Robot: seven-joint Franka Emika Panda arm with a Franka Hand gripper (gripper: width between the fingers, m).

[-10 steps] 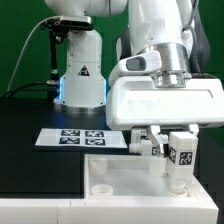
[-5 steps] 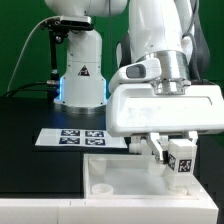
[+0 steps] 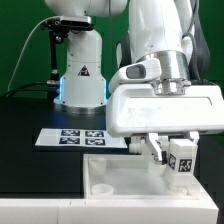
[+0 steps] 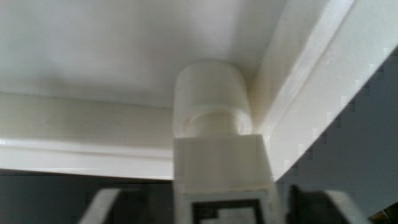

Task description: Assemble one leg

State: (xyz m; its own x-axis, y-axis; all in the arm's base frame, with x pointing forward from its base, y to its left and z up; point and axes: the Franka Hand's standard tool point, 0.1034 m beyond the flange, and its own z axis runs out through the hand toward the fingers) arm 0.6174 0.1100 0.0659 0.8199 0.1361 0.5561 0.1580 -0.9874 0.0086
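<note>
My gripper point(image 3: 174, 152) is opening around the leg point(image 3: 181, 163), a small white block with a black-and-white tag. The leg stands upright with its round end down, over the near right corner of the large white square part point(image 3: 120, 182). In the wrist view the leg point(image 4: 221, 120) runs out from between the two pale fingers point(image 4: 118, 204). Its rounded end sits against the inner corner of the white part point(image 4: 107, 70) by the raised rim. Whether the end is seated in a hole is hidden.
The marker board point(image 3: 70, 137) lies on the black table behind the white part. The robot's base point(image 3: 82, 75) stands at the back. The arm's white body hangs over the exterior view's right half.
Since one second ago the gripper and leg have shifted and turned slightly over the corner. In the last half second the fingers have opened a little.
</note>
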